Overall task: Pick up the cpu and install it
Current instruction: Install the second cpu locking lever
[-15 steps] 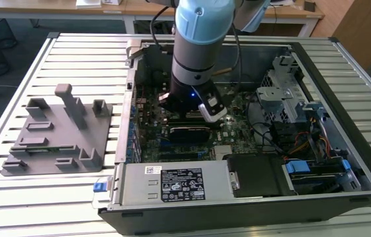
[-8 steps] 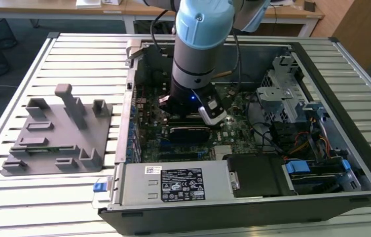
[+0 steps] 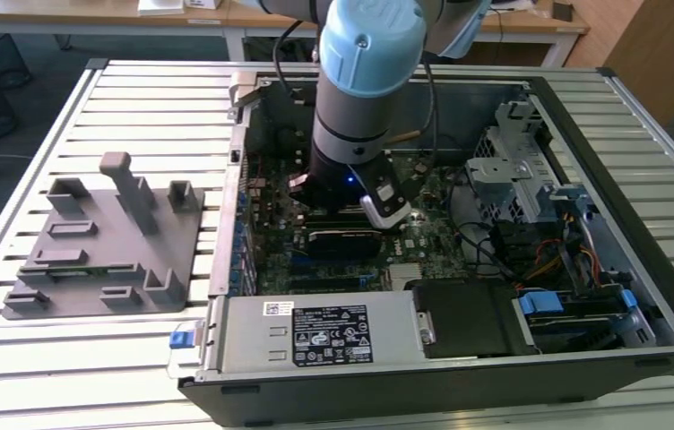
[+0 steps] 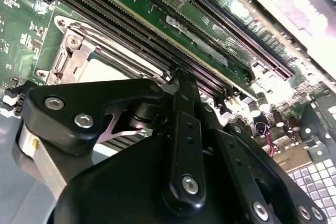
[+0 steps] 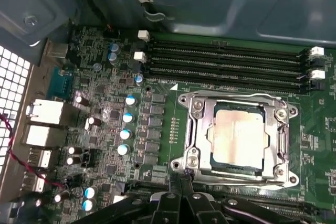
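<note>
Gripper (image 4: 181,85): black linkage fingers, drawn together to a narrow tip in the second wrist view, nothing held between them. The tip hangs just beside the socket's edge, above the motherboard.

Cpu (image 5: 237,135): pale silver square, lying flat inside the socket (image 5: 197,129) in the first wrist view, framed by the metal bracket with screws at the corners. A wire lever runs along the socket's rim.

Memory slots (image 5: 226,59): four long dark rows, just beyond the socket, white latches at their ends.

Motherboard (image 5: 105,145): green, studded with blue-topped and silver capacitors beside the socket.

Arm (image 3: 361,81): pale blue and grey, reaching down into the open computer case (image 3: 624,296) in the exterior view.

Power supply (image 3: 313,336): grey box with a label, along the case's near edge.

Tray (image 3: 110,242): grey plastic with upright posts, on the slatted table (image 3: 26,376), at the exterior view's left, apart from the case.
</note>
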`<state>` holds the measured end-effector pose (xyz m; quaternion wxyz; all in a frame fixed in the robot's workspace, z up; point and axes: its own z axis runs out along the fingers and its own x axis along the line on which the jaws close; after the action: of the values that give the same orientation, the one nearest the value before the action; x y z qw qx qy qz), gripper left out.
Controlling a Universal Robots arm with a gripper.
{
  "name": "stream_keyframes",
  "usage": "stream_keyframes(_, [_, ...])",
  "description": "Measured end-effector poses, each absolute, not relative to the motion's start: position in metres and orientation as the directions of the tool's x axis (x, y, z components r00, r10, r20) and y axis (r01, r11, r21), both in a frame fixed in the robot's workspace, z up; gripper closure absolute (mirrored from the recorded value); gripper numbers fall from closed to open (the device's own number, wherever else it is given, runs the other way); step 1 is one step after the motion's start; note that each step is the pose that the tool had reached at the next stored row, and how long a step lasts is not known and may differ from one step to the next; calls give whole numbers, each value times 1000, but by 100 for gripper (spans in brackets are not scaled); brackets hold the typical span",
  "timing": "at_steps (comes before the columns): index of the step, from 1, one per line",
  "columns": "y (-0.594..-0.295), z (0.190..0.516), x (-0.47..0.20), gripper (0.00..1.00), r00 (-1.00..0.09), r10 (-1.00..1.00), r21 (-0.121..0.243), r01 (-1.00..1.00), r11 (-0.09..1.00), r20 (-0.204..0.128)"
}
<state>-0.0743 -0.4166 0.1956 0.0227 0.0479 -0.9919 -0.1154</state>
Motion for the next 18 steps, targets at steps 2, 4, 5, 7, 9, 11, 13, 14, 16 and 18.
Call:
stream_keyframes(2, [-417,194,-74,89,-994,-101,238,-91,967,33])
stream_keyframes(4, [-417,193,-74,89,-994,-102,244,-91,966,33])
stream_keyframes(5, [-417,193,-74,89,-994,-103,247,-92,965,32])
stream_keyframes(7, [-417,192,-74,89,-994,-104,254,-92,963,31])
stream_keyframes(9, [-417,192,-75,89,-994,-104,258,-93,962,31])
stream_keyframes(11, [-417,191,-75,89,-994,-105,260,-93,961,31])
stream_keyframes(13, [-417,191,-76,89,-994,-105,262,-93,961,31])
stream_keyframes(14, [-417,191,-77,89,-994,-105,262,-93,960,31])
stream_keyframes(16, [-416,191,-77,89,-994,-105,263,-93,960,31])
stream_keyframes(18, [-416,191,-78,89,-994,-105,263,-93,960,31])
